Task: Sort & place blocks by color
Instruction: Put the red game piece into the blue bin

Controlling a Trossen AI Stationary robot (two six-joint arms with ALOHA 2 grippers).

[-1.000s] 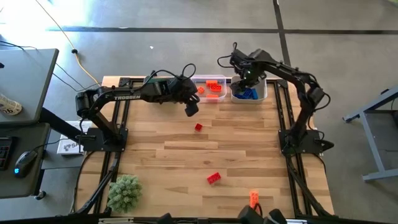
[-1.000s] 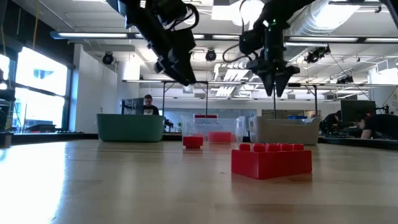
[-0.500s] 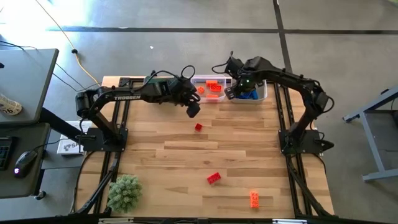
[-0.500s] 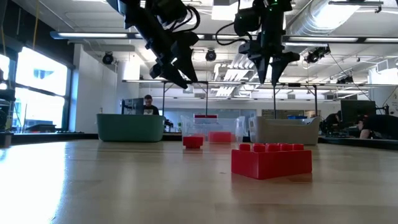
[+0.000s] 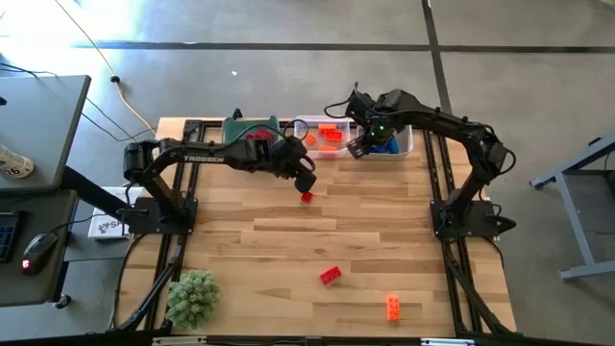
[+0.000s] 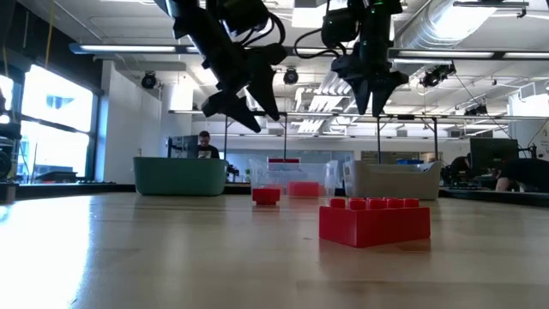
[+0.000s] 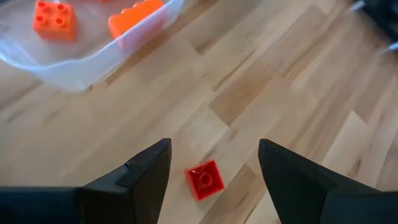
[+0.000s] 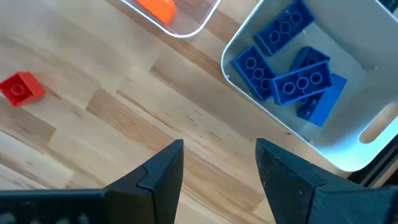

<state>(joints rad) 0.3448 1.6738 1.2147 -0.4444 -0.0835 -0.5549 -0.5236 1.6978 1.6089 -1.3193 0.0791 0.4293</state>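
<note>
Spread wide above the small square red studded plastic brick [image 7: 205,180], the left gripper [image 7: 211,171] should pinch its flat sides; it looks light, rigid, slippery.

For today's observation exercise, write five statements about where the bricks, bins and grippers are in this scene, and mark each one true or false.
1. The left gripper hangs open over a small red brick. True.
2. The grey bin holds orange bricks. False: it holds blue bricks.
3. The right gripper grips a blue brick. False: it is open and empty.
4. An orange brick lies on the table. True.
5. The clear bin holds orange bricks. True.
</note>
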